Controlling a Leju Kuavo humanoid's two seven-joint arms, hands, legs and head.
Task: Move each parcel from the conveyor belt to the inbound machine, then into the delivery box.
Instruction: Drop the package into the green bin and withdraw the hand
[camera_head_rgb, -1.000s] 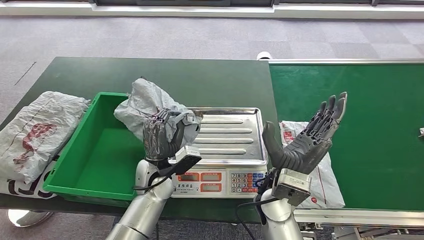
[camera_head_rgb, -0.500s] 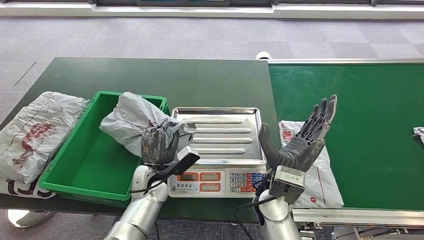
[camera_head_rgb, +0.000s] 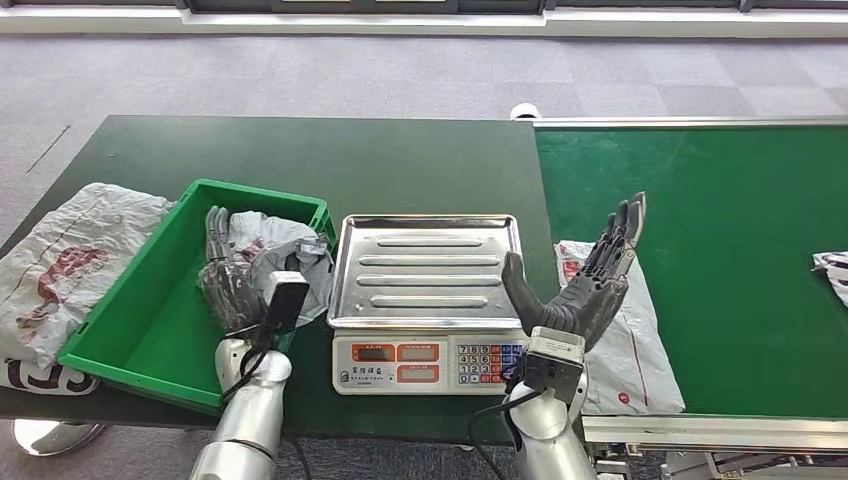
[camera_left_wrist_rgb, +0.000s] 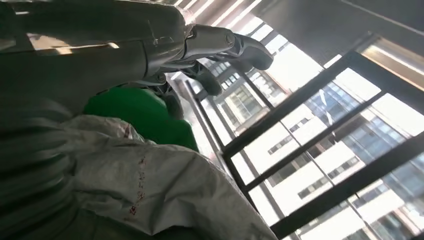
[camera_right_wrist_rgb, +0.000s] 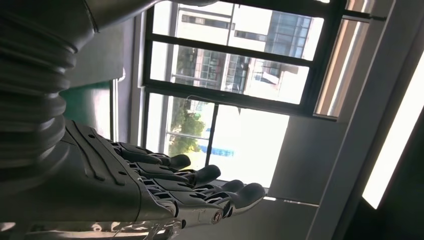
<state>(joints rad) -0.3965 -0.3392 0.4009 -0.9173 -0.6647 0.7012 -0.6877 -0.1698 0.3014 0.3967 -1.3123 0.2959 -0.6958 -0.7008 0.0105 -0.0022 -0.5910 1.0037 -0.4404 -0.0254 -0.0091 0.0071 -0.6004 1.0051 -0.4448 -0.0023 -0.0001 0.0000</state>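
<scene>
As fingers spread, left hand empty beside parcel in bin

Crinkly grey plastic parcel in glossy green plastic bin; ribbed shiny steel scale pan; matt green belt.

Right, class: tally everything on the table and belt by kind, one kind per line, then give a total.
Parcels: 5, one in the green bin, two stacked left of the bin, one on the belt beside the scale, one at the belt's far right edge
Green bins: 1
Weighing scales: 1
Total: 7
</scene>
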